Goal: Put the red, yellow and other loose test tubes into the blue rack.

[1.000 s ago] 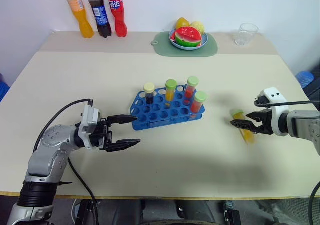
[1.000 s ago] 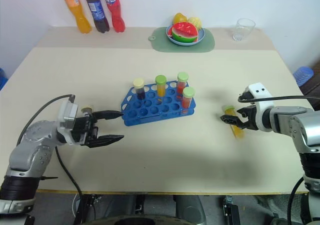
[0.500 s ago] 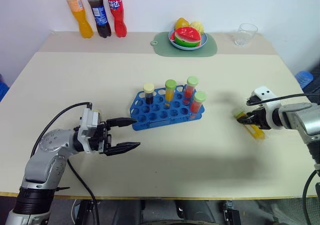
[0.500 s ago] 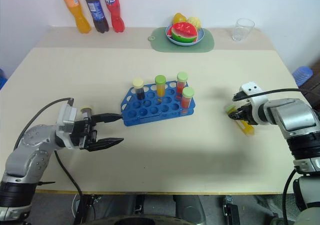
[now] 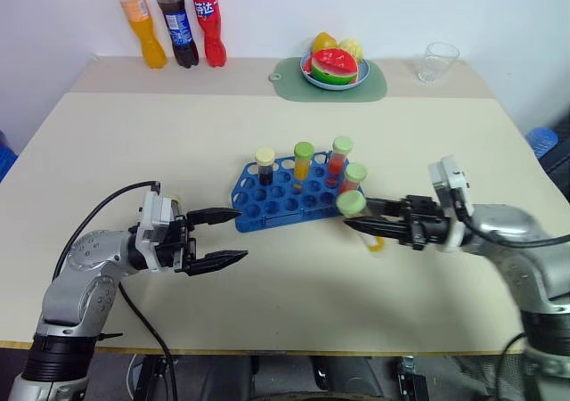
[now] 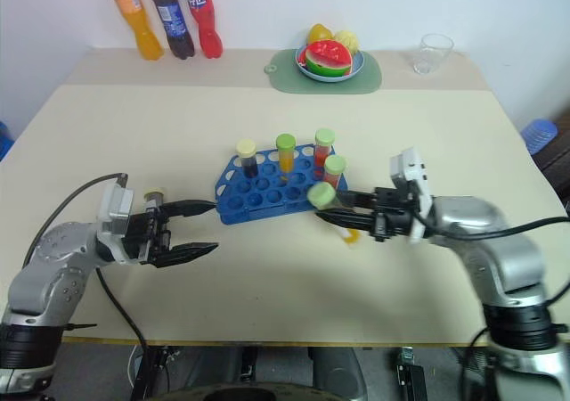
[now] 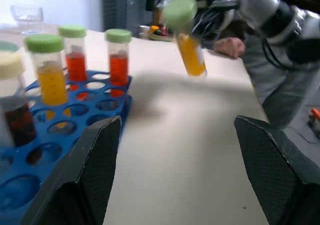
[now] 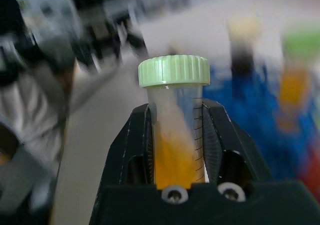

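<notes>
- The yellow test tube (image 5: 361, 219), green-capped, sits pinched between the two black fingers of the right hand (image 5: 374, 225), lifted off the tabletop (image 5: 285, 303) just right of centre in the head view, cap towards the rack.
- The blue rack (image 5: 294, 197) stands at the centre of the frame, just left of the held tube; its right end is close to the tube's cap, and whether they touch I cannot tell.
- Four capped tubes stand upright along the rack's far and right holes; the near rows and left end are open.
- The left hand (image 5: 220, 237) hovers at lower left with its fingers spread, the upper tip close to the rack's left edge, nothing between them.
- Bare tabletop runs along the whole near edge and to the right of the right arm.
- Along the far edge stand three bottles (image 5: 174, 22) at upper left, a fruit plate (image 5: 336, 67) on a green mat at top centre, and a clear cup (image 5: 439, 61) at upper right, all well apart from the rack.
</notes>
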Robot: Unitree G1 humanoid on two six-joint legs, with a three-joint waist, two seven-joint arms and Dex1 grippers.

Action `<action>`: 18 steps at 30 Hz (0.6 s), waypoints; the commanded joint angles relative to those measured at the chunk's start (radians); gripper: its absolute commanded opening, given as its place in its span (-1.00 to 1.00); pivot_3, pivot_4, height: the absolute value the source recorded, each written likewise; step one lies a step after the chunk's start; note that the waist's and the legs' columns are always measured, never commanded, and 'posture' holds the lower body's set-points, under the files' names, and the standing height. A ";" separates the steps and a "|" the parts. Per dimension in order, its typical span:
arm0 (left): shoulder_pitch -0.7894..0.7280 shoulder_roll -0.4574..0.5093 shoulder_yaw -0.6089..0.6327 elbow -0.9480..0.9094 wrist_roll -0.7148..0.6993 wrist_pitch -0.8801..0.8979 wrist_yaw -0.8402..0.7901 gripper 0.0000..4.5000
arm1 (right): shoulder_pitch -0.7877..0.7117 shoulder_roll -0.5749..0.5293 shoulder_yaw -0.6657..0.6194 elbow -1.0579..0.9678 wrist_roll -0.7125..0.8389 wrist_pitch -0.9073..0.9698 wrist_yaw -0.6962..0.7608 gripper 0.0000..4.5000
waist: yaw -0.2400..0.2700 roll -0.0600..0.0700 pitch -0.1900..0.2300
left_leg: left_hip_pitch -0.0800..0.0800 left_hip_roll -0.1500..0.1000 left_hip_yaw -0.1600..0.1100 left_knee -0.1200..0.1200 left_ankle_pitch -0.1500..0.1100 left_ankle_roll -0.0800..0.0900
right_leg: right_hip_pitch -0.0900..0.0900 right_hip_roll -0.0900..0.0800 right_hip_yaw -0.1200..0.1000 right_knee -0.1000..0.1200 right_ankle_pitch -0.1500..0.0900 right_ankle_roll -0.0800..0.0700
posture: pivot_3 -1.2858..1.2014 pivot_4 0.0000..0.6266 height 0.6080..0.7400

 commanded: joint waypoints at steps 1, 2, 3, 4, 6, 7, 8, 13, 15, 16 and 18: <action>0.004 0.013 0.037 0.031 0.005 -0.029 -0.017 0.66 | -0.039 0.139 0.062 0.038 -0.132 -0.199 -0.135 -0.63 | -0.001 0.000 0.000 | 0.000 0.000 0.000 0.000 0.000 0.000 | 0.000 0.000 0.000 0.000 0.000 0.000 | 0.03 -0.52 1.00; 0.008 0.017 0.043 0.041 0.007 -0.034 -0.022 0.66 | -0.047 0.207 0.087 0.061 -0.182 -0.263 -0.194 -0.63 | -0.001 0.000 0.000 | 0.000 0.000 0.000 0.000 0.000 0.000 | 0.000 0.000 0.000 0.000 0.000 0.000 | 0.03 -0.52 1.00; 0.011 0.021 0.049 0.047 0.006 -0.034 -0.024 0.66 | -0.052 0.255 0.108 0.080 -0.221 -0.309 -0.235 -0.63 | -0.002 0.000 0.000 | 0.000 0.000 0.000 0.000 0.000 0.000 | -0.001 0.000 0.000 0.000 0.000 0.000 | 0.03 -0.52 1.00; 0.012 0.023 0.052 0.053 0.006 -0.034 -0.027 0.66 | -0.055 0.283 0.119 0.095 -0.245 -0.337 -0.257 -0.63 | -0.002 0.000 0.000 | 0.000 0.000 0.000 -0.001 0.000 0.000 | -0.001 0.000 0.000 0.001 0.000 0.000 | 0.03 -0.52 1.00; 0.014 0.031 0.057 0.053 0.005 -0.036 -0.033 0.66 | -0.063 0.335 0.152 0.157 -0.312 -0.433 -0.287 -0.63 | 0.001 0.001 0.000 | 0.000 0.000 0.000 -0.001 0.000 0.000 | -0.002 -0.001 0.000 0.001 0.000 0.000 | 0.03 -0.52 1.00; 0.015 0.034 0.060 0.051 0.002 -0.035 -0.033 0.66 | -0.067 0.355 0.164 0.185 -0.333 -0.469 -0.300 -0.63 | 0.002 0.001 0.000 | -0.001 0.000 0.000 -0.001 0.000 -0.001 | -0.001 -0.001 -0.001 0.001 0.000 0.000 | 0.03 -0.52 1.00; 0.015 0.037 0.062 0.050 0.000 -0.033 -0.033 0.66 | -0.071 0.374 0.170 0.208 -0.344 -0.495 -0.314 -0.63 | 0.002 0.001 0.000 | -0.001 -0.001 0.000 -0.001 0.000 -0.001 | -0.002 -0.002 -0.001 0.001 0.000 0.000 | 0.03 -0.52 1.00; 0.022 0.042 0.075 0.042 -0.004 -0.030 -0.031 0.66 | -0.075 0.409 0.174 0.300 -0.373 -0.579 -0.341 -0.63 | 0.000 0.001 0.000 | -0.001 -0.001 0.001 -0.001 0.001 -0.001 | -0.001 -0.003 -0.001 0.001 0.000 0.000 | 0.03 -0.52 1.00; 0.031 0.042 0.082 0.036 -0.002 -0.031 -0.029 0.66 | -0.076 0.403 0.172 0.337 -0.383 -0.606 -0.339 -0.63 | -0.001 0.001 0.000 | -0.001 -0.001 0.001 -0.001 0.001 -0.001 | -0.001 -0.003 -0.001 0.001 0.000 0.000 | 0.03 -0.52 1.00; 0.035 0.042 0.086 0.032 -0.002 -0.032 -0.027 0.66 | -0.076 0.399 0.169 0.353 -0.383 -0.615 -0.339 -0.63 | -0.002 0.001 0.000 | 0.000 -0.001 0.001 -0.001 0.001 -0.001 | -0.001 -0.003 -0.001 0.001 0.000 0.000 | 0.03 -0.52 1.00; 0.040 0.041 0.090 0.028 -0.003 -0.032 -0.022 0.66 | -0.077 0.394 0.166 0.379 -0.385 -0.631 -0.336 -0.63 | -0.003 0.001 0.000 | 0.000 -0.001 0.001 -0.001 0.001 -0.001 | -0.001 -0.003 -0.001 0.001 0.000 0.000 | 0.03 -0.52 1.00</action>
